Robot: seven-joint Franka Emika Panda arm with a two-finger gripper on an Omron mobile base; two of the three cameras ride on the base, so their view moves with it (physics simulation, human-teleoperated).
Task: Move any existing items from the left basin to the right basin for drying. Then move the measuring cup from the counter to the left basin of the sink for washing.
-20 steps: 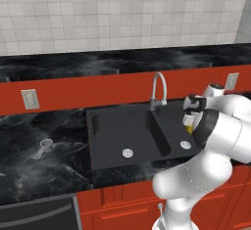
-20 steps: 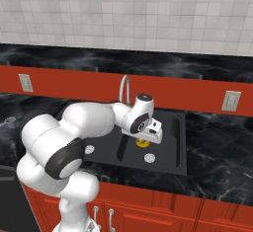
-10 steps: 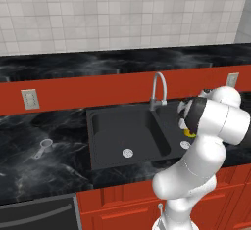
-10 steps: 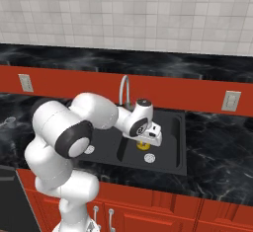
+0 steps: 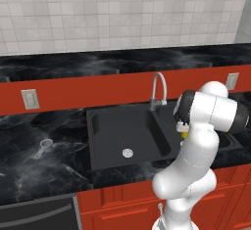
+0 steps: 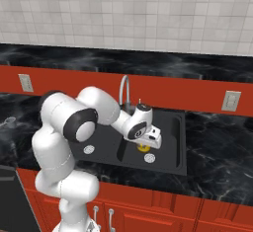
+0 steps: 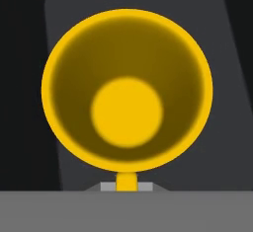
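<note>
Counter (image 5: 44,175) black marble, sink (image 5: 98,148) sunk in it, faucet (image 5: 158,88) behind divider; measuring cup (image 5: 44,146) on counter well left of sink; gripper (image 6: 146,144) over right basin (image 6: 165,139), jaws at yellow mug (image 7: 127,90) handle, mug directly below hand

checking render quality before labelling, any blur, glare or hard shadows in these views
Hand view: the yellow mug looks soft-edged, its inner wall shaded darker than its bottom. Left base view: the counter shows pale glossy sheen. Right base view: the sink is flat matte, without hard shadows.
</note>
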